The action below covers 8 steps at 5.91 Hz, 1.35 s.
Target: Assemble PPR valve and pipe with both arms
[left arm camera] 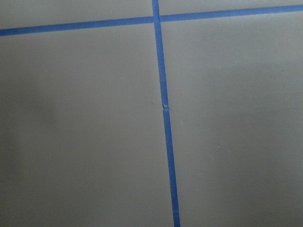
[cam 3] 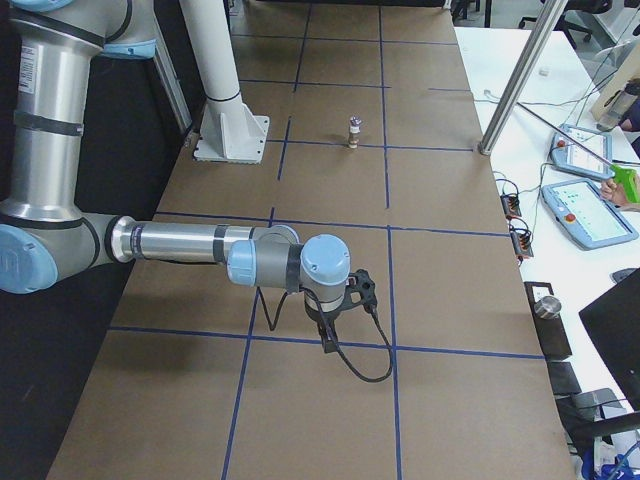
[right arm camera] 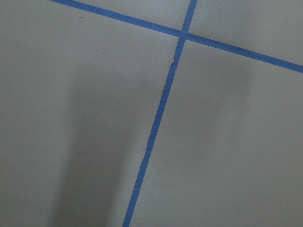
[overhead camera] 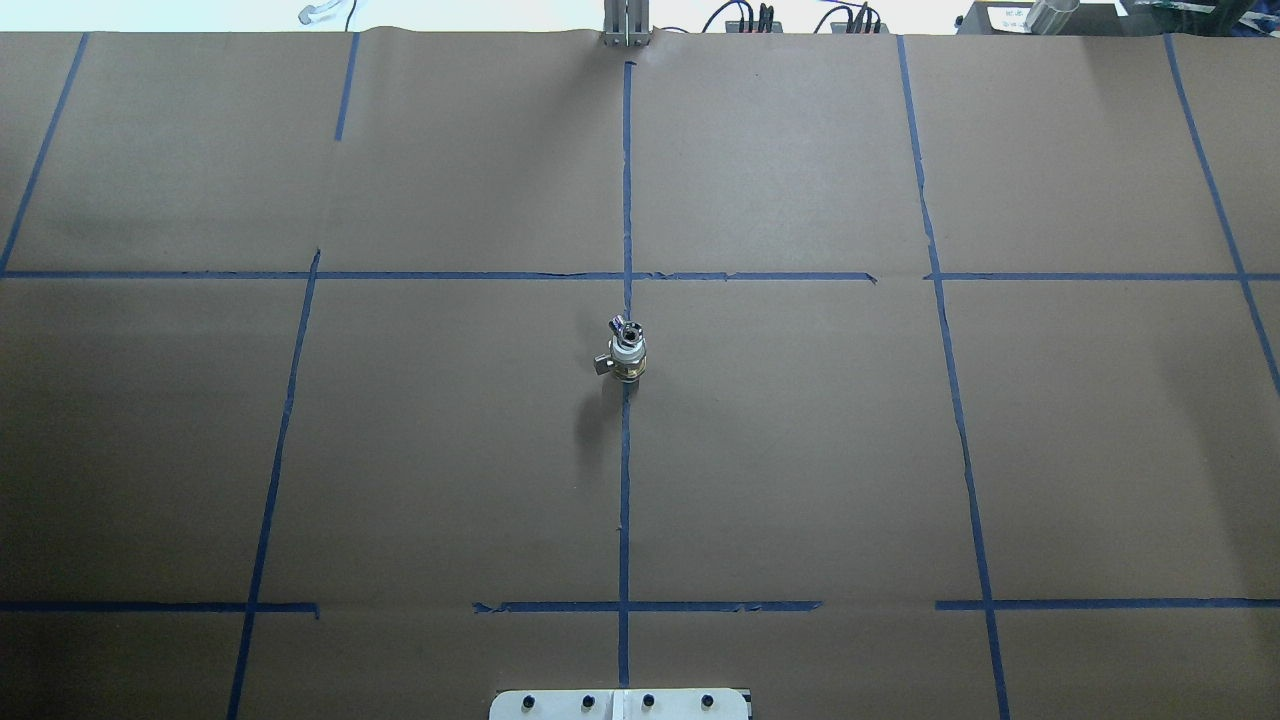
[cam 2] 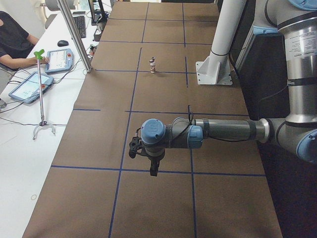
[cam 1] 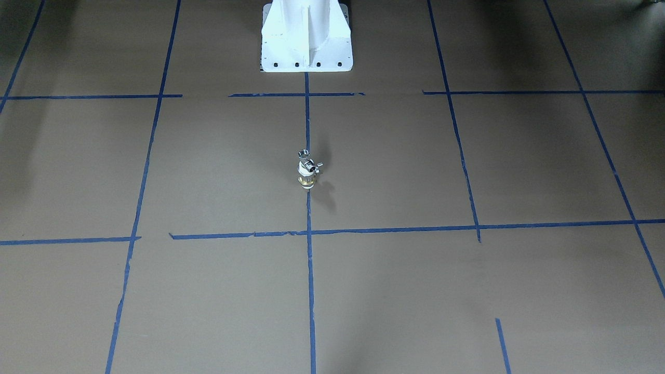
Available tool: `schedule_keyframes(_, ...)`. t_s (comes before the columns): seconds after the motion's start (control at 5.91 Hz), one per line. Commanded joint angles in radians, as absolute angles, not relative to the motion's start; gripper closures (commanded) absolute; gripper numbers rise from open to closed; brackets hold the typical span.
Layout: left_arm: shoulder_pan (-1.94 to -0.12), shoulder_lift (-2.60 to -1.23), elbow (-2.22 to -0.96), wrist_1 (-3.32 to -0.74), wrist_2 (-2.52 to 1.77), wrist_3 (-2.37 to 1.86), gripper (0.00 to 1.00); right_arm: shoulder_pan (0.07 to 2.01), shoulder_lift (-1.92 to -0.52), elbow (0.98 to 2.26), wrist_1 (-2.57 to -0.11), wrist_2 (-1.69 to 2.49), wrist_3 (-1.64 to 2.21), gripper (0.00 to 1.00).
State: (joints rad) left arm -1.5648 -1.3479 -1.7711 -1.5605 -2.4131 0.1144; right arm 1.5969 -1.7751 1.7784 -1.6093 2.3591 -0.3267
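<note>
The PPR valve [cam 1: 306, 175] stands upright at the middle of the table on the centre tape line, with its white end, brass-coloured middle and small metal side nub showing. The chrome pipe [cam 1: 303, 154] sits on top of it. Both also show in the overhead view, the valve [overhead camera: 628, 358] below the pipe [overhead camera: 620, 325], and small in the side views [cam 2: 153, 64] [cam 3: 353, 132]. My left gripper [cam 2: 153, 170] and my right gripper [cam 3: 328, 338] hang over bare paper far from the valve, each seen only from the side. I cannot tell whether they are open or shut. Both wrist views show only paper and tape.
Brown paper with a blue tape grid [overhead camera: 624, 480] covers the table. The white robot pedestal [cam 1: 306, 36] stands at the table's robot side. An aluminium post [cam 2: 74, 34] and tablets [cam 2: 62, 58] stand at the operators' side, where a person sits. A cable [cam 3: 365, 375] hangs from my right wrist.
</note>
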Motion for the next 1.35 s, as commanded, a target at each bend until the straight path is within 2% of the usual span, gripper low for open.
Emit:
schedule_keyframes(0.0,-1.565,-1.348,-1.775,-1.549,-2.407,0.114,0.00,1.597,-1.776,1.779,-1.609,2.361,-0.327,0.00)
schedule_keyframes(0.34,-1.559,-1.359,-1.787,-1.450,-2.363,0.117,0.00,1.597,-1.779,1.779,-1.609,2.362,-0.327,0.00)
schedule_keyframes(1.18,-1.568,-1.365,-1.839,-1.445,-2.349,0.117,0.00,1.597,-1.779,1.782,-1.608,2.362,-0.336,0.00)
